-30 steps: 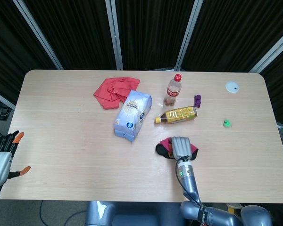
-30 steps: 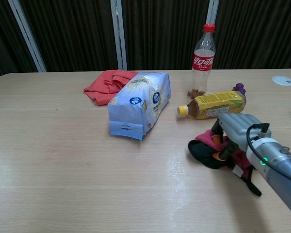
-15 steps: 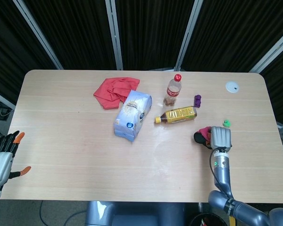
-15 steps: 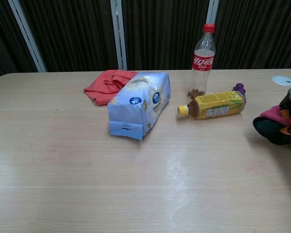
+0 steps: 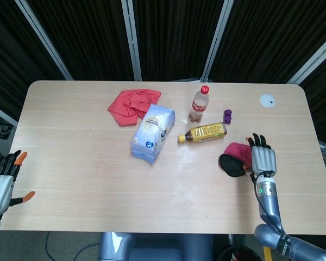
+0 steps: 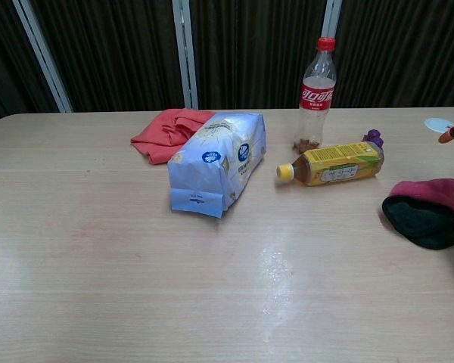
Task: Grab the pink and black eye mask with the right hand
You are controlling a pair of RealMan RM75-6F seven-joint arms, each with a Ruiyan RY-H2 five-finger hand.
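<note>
Before dark curtains, on the pale wooden table, the right robot hand, fingers spread, touches the eye mask.

Red cloth is lying crumpled at the table's far middle-left. White-blue bag is lying just in front of the cloth, one end touching or overlapping its edge. Cola bottle is standing upright with a red cap, nearly empty, to the right of the bag. Yellow bottle is lying on its side just in front of the cola bottle, yellow cap pointing left toward the bag. Small purple object is sitting near the yellow bottle's base end. White round disc is lying near the far right corner.
</note>
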